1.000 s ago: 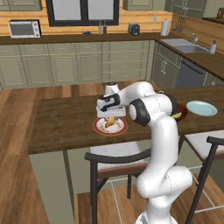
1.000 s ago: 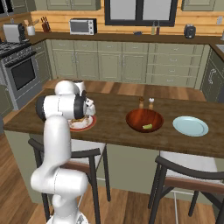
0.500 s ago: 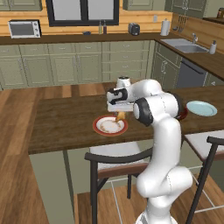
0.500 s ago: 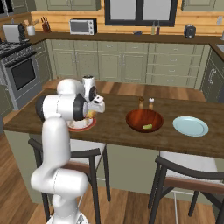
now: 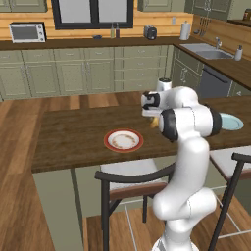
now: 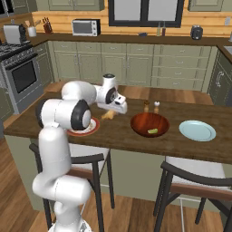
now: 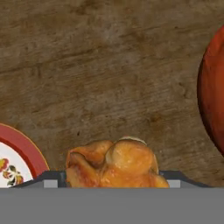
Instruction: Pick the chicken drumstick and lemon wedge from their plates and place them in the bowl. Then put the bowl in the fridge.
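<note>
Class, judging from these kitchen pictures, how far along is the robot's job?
Done: the yellow-green lemon wedge lies in the glossy reddish-brown wooden bowl. In hand: the claw carries the golden-brown chicken drumstick off the red-rimmed white plate. Left: dropping it in, then putting the bowl in the fridge.

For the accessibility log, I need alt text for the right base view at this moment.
The white arm's pincer carries a golden-brown lumpy chicken drumstick above the dark wooden counter, between the red-rimmed white plate and the glossy reddish-brown wooden bowl. A yellow-green lemon wedge lies in the bowl; a light blue plate sits beyond it.
</note>
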You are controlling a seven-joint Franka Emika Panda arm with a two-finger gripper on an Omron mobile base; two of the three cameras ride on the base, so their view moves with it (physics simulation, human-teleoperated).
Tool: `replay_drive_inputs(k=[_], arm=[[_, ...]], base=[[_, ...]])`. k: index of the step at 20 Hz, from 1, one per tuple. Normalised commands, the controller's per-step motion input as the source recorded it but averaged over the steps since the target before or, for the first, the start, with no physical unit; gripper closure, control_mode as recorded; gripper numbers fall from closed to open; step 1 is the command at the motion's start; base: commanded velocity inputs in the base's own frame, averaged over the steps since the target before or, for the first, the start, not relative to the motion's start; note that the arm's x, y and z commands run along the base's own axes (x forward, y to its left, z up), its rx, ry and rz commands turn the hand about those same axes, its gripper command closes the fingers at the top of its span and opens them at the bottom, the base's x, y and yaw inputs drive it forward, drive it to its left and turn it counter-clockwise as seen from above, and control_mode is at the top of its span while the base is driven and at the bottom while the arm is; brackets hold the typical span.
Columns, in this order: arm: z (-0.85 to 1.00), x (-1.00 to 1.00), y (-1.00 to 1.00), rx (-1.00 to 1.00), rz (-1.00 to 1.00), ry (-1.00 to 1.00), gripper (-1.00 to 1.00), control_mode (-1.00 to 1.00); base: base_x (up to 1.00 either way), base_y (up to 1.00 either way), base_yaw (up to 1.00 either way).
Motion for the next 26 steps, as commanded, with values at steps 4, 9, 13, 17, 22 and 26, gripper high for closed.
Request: replay_drive_inputs(k=[4, 9, 13, 17, 22, 26], arm=[[0.38, -0.40, -0.97, 0.00, -0.07, -0.22, 1.00, -1.00], [0.22, -0.16, -0.85, 0.02, -0.04, -0.05, 1.00, -1.00], [0.00, 0.09, -0.88, 0.11, 0.00, 0.03, 1.00, -1.00], [-0.01, 0.62, -0.66, 0.02, 0.00, 0.14, 1.00, -1.00], [-0.33, 0.51, -0.33, -0.02, 0.00, 0.15, 1.00, -1.00], [-0.56, 0.19, -0.16, -0.07, 0.00, 0.00, 1.00, -1.00]], base=[[0.00, 0.00, 0.00], [0.00, 0.00, 0.00], [0.00, 0.00, 0.00], [0.00, 0.00, 0.00], [0.00, 0.00, 0.00], [0.00, 0.00, 0.00]])
